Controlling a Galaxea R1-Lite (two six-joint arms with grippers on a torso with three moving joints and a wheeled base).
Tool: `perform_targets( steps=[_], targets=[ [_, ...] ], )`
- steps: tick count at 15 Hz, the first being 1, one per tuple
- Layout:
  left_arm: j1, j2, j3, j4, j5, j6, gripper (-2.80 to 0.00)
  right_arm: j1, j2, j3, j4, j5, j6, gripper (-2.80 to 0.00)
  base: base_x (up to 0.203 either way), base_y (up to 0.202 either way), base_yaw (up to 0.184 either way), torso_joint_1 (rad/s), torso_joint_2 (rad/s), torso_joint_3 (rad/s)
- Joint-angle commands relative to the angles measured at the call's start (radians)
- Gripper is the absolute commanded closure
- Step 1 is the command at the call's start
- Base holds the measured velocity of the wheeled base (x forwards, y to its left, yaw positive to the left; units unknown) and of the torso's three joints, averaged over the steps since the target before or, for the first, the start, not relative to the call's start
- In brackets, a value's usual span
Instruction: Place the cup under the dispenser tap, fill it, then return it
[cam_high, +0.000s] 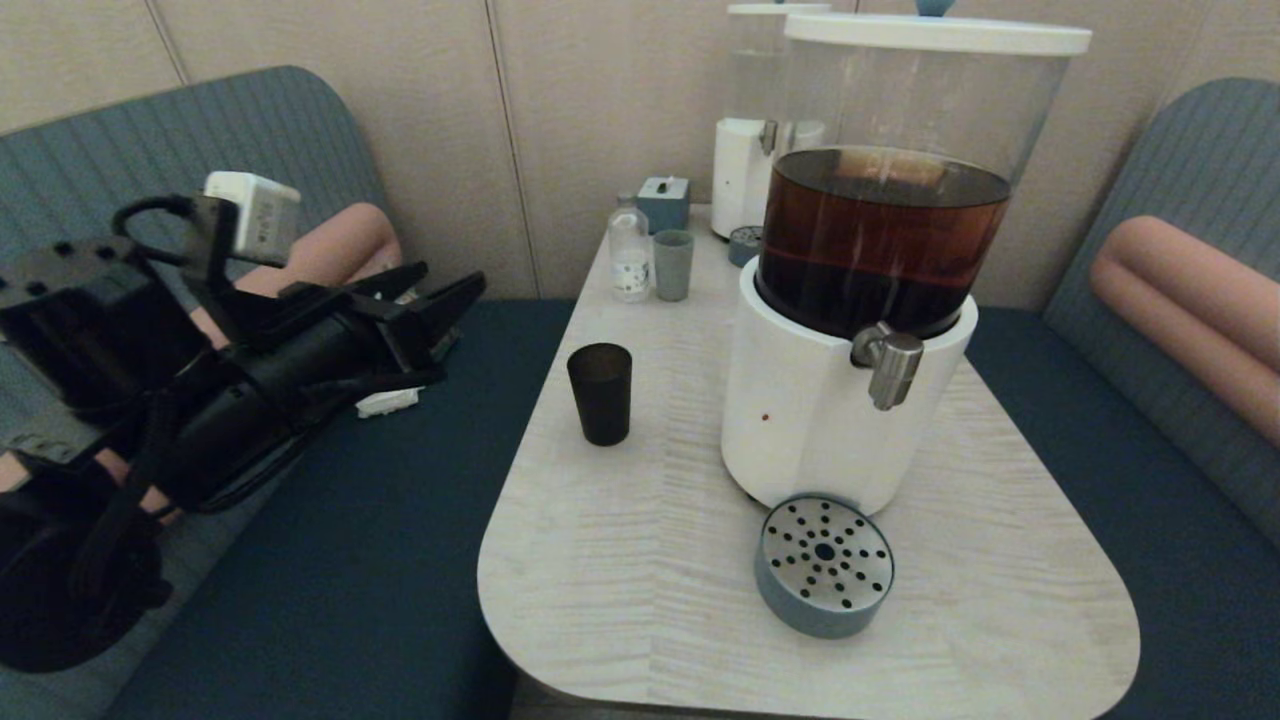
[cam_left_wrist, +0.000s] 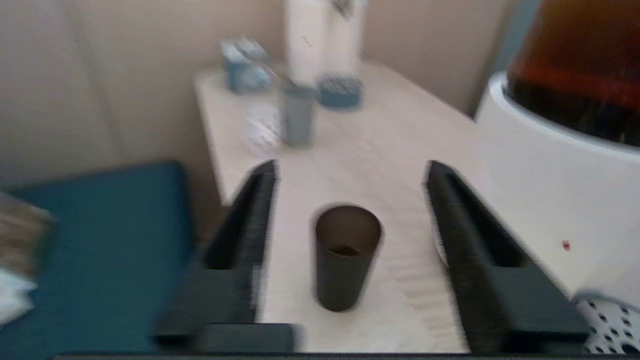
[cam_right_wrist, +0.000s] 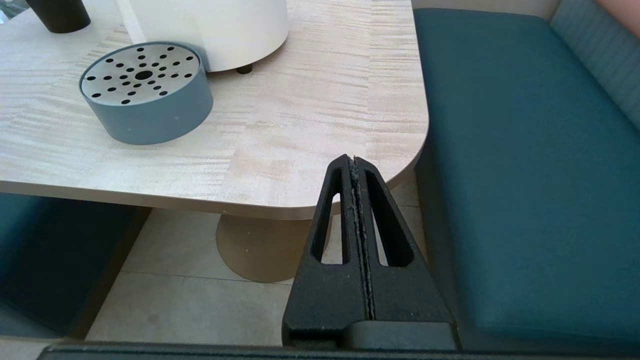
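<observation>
The dark smoky cup (cam_high: 600, 393) stands upright on the pale table (cam_high: 640, 560), left of the big dispenser (cam_high: 850, 400) with brown liquid. Its steel tap (cam_high: 888, 365) points down above the perforated drip tray (cam_high: 824, 565). My left gripper (cam_high: 445, 290) hovers over the bench to the left of the table, open and empty. In the left wrist view the cup (cam_left_wrist: 345, 257) lies ahead between the spread fingers of that gripper (cam_left_wrist: 350, 172), apart from both. My right gripper (cam_right_wrist: 353, 160) is shut and empty, low by the table's near right corner.
At the back of the table stand a small bottle (cam_high: 630, 250), a grey-green cup (cam_high: 673, 265), a blue box (cam_high: 664, 203) and a smaller white-based dispenser (cam_high: 745, 170). Blue bench seats (cam_high: 360, 560) flank the table, with pink cushions (cam_high: 1190, 300).
</observation>
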Motion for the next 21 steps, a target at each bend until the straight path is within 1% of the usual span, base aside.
perform_targets(
  steps=[1, 3, 5, 7, 9, 10, 13, 15, 17, 19, 21],
  targets=[
    [0.032, -0.141, 0.058, -0.007, 0.008, 0.000, 0.00, 0.000, 0.001, 0.000, 0.001, 0.000, 0.000, 0.00, 0.000, 0.000, 0.000, 0.000, 0.00, 0.000],
    [0.038, -0.212, 0.108, -0.005, 0.061, 0.011, 0.00, 0.000, 0.001, 0.000, 0.001, 0.000, 0.000, 0.00, 0.000, 0.000, 0.000, 0.000, 0.00, 0.000],
    [0.044, -0.302, 0.161, 0.000, 0.090, 0.031, 0.00, 0.000, 0.001, 0.000, 0.001, 0.000, 0.000, 0.00, 0.000, 0.000, 0.000, 0.000, 0.00, 0.000],
    [0.095, -0.394, 0.213, 0.006, 0.100, 0.046, 0.00, 0.000, 0.001, 0.000, 0.001, 0.000, 0.000, 0.00, 0.000, 0.000, 0.000, 0.000, 0.00, 0.000],
    [0.153, -0.495, 0.292, 0.028, 0.087, 0.051, 0.00, -0.001, 0.001, 0.000, 0.001, 0.000, 0.000, 0.00, 0.000, 0.000, 0.000, 0.000, 0.00, 0.000],
    [0.172, -0.574, 0.332, 0.063, 0.065, 0.051, 0.00, 0.000, 0.001, 0.000, 0.001, 0.000, 0.000, 0.00, 0.000, 0.000, 0.000, 0.000, 0.00, 0.000],
    [0.206, -0.836, 0.428, 0.191, 0.023, 0.044, 0.00, 0.000, 0.001, 0.000, 0.001, 0.000, 0.000, 0.00, 0.000, 0.000, 0.000, 0.000, 0.00, 0.000],
    [0.227, -0.974, 0.497, 0.238, 0.012, 0.041, 0.00, 0.000, 0.001, 0.000, 0.001, 0.000, 0.000, 0.00, 0.000, 0.000, 0.000, 0.000, 0.00, 0.000],
    [0.254, -1.067, 0.523, 0.263, 0.007, 0.039, 0.00, 0.000, 0.001, 0.000, 0.001, 0.000, 0.000, 0.00, 0.000, 0.000, 0.000, 0.000, 0.00, 0.000],
    [0.257, -1.158, 0.530, 0.302, 0.006, 0.038, 0.00, 0.000, 0.001, 0.000, 0.001, 0.000, 0.000, 0.00, 0.000, 0.000, 0.000, 0.000, 0.00, 0.000],
    [0.248, -1.262, 0.540, 0.368, 0.007, 0.038, 0.00, 0.000, 0.001, 0.000, 0.001, 0.000, 0.000, 0.00, 0.000, 0.000, 0.000, 0.000, 0.00, 0.000]
  ],
)
